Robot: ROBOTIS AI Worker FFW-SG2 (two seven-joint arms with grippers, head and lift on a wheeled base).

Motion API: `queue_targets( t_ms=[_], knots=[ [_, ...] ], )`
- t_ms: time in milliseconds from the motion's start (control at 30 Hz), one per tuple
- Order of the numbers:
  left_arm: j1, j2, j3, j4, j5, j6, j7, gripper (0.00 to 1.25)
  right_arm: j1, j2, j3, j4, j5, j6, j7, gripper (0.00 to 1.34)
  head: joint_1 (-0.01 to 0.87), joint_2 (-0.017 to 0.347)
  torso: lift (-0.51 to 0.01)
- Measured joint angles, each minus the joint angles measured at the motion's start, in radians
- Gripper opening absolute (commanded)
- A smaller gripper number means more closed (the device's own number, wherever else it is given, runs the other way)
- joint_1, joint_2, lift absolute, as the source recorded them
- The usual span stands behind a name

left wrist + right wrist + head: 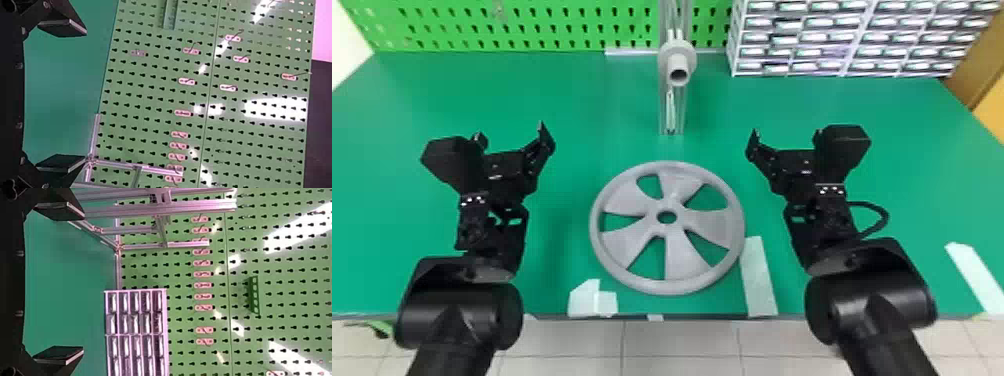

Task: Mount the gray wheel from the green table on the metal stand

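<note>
The flat black fingers of the left gripper point(509, 130) are seen in the head view to be spread apart, with nothing held between them. Those of the right gripper point(787, 132) are likewise parted and empty. Both grippers are held over the green worktop point(572, 100), with the round, five-spoked gray wheel point(684, 255) between the two arms. The wheel is laid flat on the worktop near its front edge, and is touched by neither gripper. Beyond it, the upright silver metal stand point(663, 107) is fitted with a gray, round, flanged hub point(677, 61), on which no wheel is mounted. Pale strips of tape point(759, 280) are stuck to the worktop, one of them just beside the wheel. At the back, a green perforated pegboard point(482, 25) and a white rack of small compartments point(847, 50) can be seen.

In the left wrist view, the fingers of the left gripper point(84, 96) are set wide apart, empty. Small pinkish tags point(183, 113) are attached to the pegboard, and what appears to be part of the stand is shown near one finger.

In the right wrist view, the right gripper point(82, 283) is likewise empty. Silver bars of the stand and the rack are seen beyond it.
</note>
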Motion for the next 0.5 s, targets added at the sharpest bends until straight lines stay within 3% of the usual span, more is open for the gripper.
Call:
queue_targets(
  t_ms=[500],
  knots=[
    [-0.002, 0.0, -0.008, -0.007, 0.025, 0.023, 0.0, 1.1, 0.001, 0.0, -0.004, -0.012, -0.009, 0.008, 0.0, 1.24, 0.867, 0.052, -0.1]
  ],
)
